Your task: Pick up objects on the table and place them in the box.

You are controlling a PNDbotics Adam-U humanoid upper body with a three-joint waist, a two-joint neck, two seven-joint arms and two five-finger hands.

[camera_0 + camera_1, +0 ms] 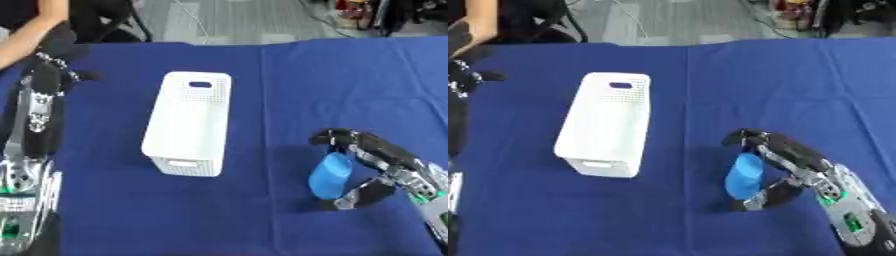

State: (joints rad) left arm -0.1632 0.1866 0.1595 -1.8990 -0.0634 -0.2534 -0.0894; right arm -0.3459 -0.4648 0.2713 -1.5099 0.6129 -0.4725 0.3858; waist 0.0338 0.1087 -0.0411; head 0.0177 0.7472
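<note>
The right hand (372,172) is curling its fingers and thumb around a blue object (331,176) down on the blue tablecloth (262,90), well to the right of the white box (188,125). The object is not looking lifted yet, so I'd say carrying and dropping it in are both remaining. The left hand (54,47) is idling far left; I cannot tell its fingers

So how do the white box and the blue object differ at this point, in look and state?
The white box is a tall perforated container with handle slots, standing free; the blue object is small, rounded and plain. The box is untouched, while the blue object sits between the fingers and thumb of the right hand. The box lies mid-table, the blue object to its right and nearer. Both are over the blue tablecloth.
</note>
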